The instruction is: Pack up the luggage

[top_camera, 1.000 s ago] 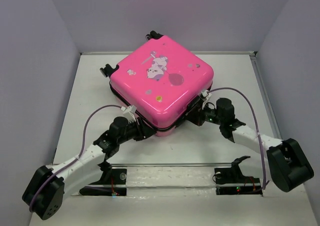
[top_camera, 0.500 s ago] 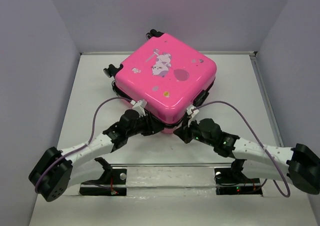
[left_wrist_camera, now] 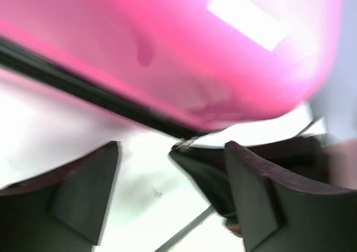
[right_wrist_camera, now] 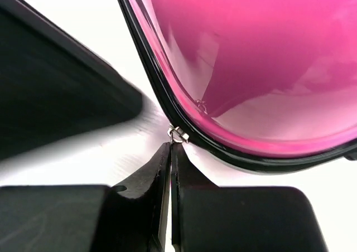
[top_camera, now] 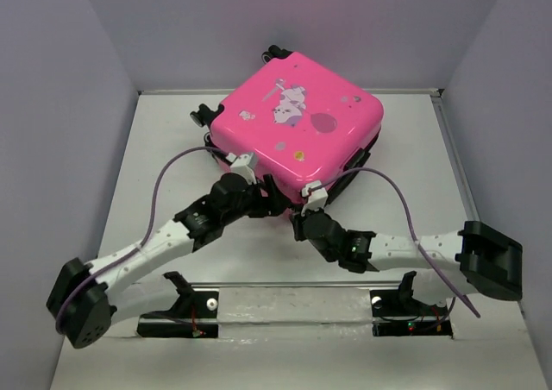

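We see the luggage (top_camera: 297, 140) shut, print side up, at the far middle of the worktop (top_camera: 151, 161), turned corner-on toward us. The left end effector (left_wrist_camera: 170, 168) is spread w/ nothing between, sitting just below the black zip track (left_wrist_camera: 83, 87) on the near-left side. The right end effector (right_wrist_camera: 170, 149) is pressed together at the near corner, apparently nipping the zip pull (right_wrist_camera: 177, 134), whose small metal ring shows right at the tips. We judge the case stiff, glossy, slippery & prob. light, so it'll skid if tugged. Best hold: the pull tab, w/ the other side braced at the rim, not the smooth top.
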Available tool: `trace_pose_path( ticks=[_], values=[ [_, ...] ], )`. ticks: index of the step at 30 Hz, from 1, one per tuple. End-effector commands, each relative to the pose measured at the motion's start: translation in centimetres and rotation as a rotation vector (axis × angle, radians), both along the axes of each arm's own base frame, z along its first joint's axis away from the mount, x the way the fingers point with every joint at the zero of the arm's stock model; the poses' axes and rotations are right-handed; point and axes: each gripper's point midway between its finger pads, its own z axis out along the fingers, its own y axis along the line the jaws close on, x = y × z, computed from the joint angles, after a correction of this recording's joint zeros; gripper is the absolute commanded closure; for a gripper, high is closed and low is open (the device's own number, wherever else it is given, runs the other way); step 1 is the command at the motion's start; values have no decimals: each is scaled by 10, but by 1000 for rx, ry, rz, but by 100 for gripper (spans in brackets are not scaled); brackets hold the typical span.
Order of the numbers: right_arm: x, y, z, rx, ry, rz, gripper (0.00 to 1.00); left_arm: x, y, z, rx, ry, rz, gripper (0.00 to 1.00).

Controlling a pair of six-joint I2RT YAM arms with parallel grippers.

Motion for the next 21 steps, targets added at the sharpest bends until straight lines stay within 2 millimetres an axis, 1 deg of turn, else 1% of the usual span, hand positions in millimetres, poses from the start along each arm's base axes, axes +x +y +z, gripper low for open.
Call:
trace_pose_path(
  ticks=[1,2,3,4,5,6,7,8,9,10,12,13,14,15,16,17,18,19,21],
  values=[
    [7,30,49,246,-62,-62,93,30,58,114,-115,-273,165,8],
    [6,30,44,251,-52,-62,93,44,87,125,-98,-279,208,3],
    [6,30,42,248,-47,-60,93,53,102,136,-97,-292,240,2],
    [5,30,37,234,-43,-57,93,65,114,150,-99,-307,270,1],
    [5,31,37,236,-39,-56,93,72,120,155,-108,-303,261,1],
    [5,31,35,234,-34,-56,93,84,129,157,-111,-297,276,1],
    [3,31,34,233,-31,-47,93,109,145,155,-124,-270,314,1],
    [3,32,33,232,-30,-46,93,123,156,152,-126,-257,353,1],
    [3,31,32,223,-31,-44,93,133,159,148,-146,-233,349,1],
    [3,32,33,223,-30,-40,93,157,172,141,-164,-205,394,1],
    [1,32,35,220,-32,-27,93,176,179,133,-182,-170,409,1],
    [1,33,36,219,-34,-23,93,193,182,124,-183,-140,424,1],
    [0,33,37,218,-37,-14,93,202,190,122,-191,-135,443,1],
    [-1,33,38,217,-37,-8,93,209,190,119,-201,-126,438,1],
    [-1,33,38,215,-39,-3,93,220,191,105,-202,-90,443,1],
    [-2,33,38,209,-43,6,93,228,190,112,-218,-97,433,1],
    [-2,32,39,209,-44,10,93,235,190,109,-219,-86,430,1],
    [-4,33,40,209,-45,19,93,246,188,102,-222,-58,418,1],
    [-5,33,41,214,-45,32,93,256,188,96,-223,-36,419,1]
  ],
)
